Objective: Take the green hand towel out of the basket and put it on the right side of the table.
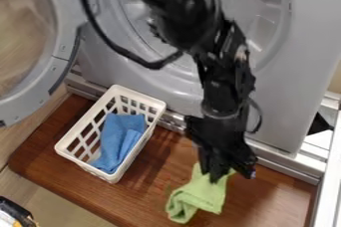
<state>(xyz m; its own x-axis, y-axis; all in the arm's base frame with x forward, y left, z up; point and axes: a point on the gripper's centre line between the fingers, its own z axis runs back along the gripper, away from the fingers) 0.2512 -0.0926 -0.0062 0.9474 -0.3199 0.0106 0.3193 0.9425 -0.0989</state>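
My gripper [216, 173] points down over the wooden table, to the right of the white basket [70, 157]. It is shut on the upper end of the green hand towel [201, 195]. The towel hangs down and to the left from the fingers, crumpled, over the right half of the table [269, 198]; whether its lower end touches the wood I cannot tell. Inside the basket lies a blue cloth [120, 139].
A grey machine front [283, 96] with a round opening stands behind the table, its round door [59, 79] swung out at the upper left. A white rail [327, 176] runs along the right edge. A dark object [15, 211] sits at the lower left.
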